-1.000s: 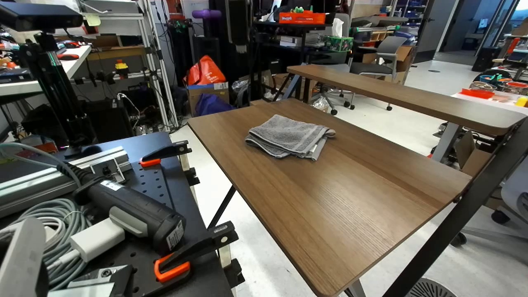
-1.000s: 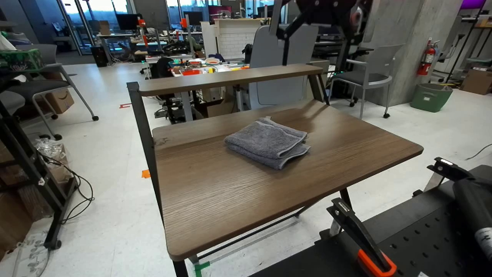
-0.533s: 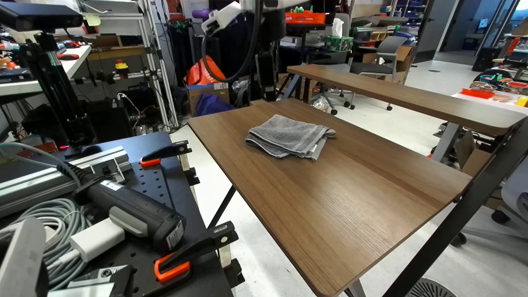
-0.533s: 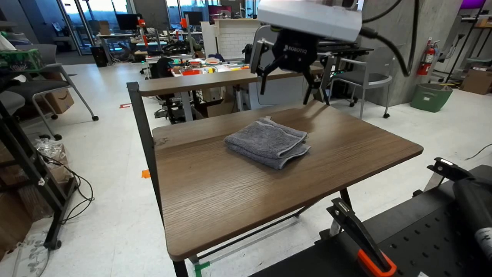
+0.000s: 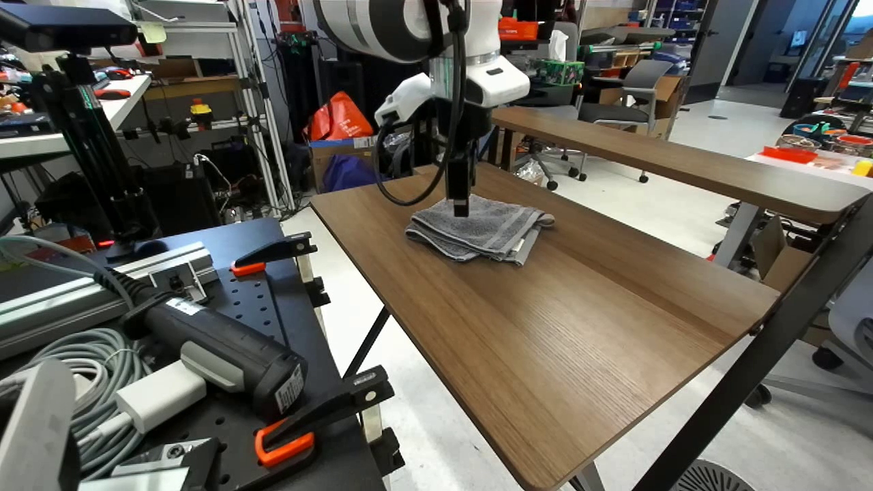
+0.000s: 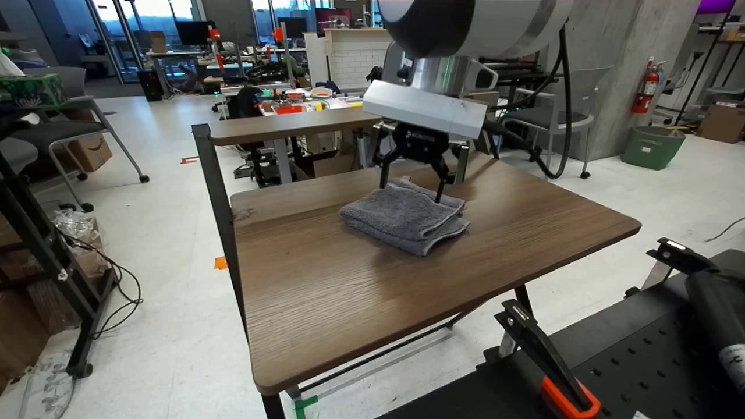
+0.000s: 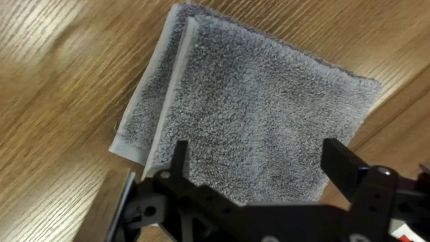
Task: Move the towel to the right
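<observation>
The folded towel (image 5: 496,230) lies on the tabletop (image 5: 586,327), towards its far end in an exterior view; the gripper (image 6: 410,194) stands over it, jaws spread wide and holding nothing, contact unclear; the reach looks nearly done, while grasp, shift to the right and release remain

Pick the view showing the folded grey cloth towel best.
The wrist view: it shows the folded grey cloth towel large, from above, pale hems clear, though the black two-fingered gripper hides part of it. Both exterior views show it smaller and obliquely, partly behind the gripper.
</observation>
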Robot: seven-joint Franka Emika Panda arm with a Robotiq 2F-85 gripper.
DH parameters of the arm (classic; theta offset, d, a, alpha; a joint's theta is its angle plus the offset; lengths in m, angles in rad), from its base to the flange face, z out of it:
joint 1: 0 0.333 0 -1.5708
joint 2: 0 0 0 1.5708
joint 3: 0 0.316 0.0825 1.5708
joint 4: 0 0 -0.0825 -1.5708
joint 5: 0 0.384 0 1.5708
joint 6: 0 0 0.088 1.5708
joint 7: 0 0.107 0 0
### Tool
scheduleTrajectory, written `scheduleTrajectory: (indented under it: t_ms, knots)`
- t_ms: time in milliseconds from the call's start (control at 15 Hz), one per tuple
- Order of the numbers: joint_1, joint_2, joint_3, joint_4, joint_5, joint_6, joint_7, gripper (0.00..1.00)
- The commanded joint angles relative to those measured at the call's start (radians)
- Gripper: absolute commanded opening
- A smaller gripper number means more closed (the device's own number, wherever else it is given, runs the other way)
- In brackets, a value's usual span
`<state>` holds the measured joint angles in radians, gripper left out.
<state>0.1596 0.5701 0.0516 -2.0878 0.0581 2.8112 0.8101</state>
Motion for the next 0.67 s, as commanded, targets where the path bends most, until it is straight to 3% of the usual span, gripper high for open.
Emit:
scheduleTrajectory:
  t_ms: [0,600]
  knots:
    - [0.019,0.092,-0.011,0.105,0.068,-0.043,-0.034,1.00]
    - [0.001,0.175,-0.052,0.190,0.124,-0.150,-0.030,1.00]
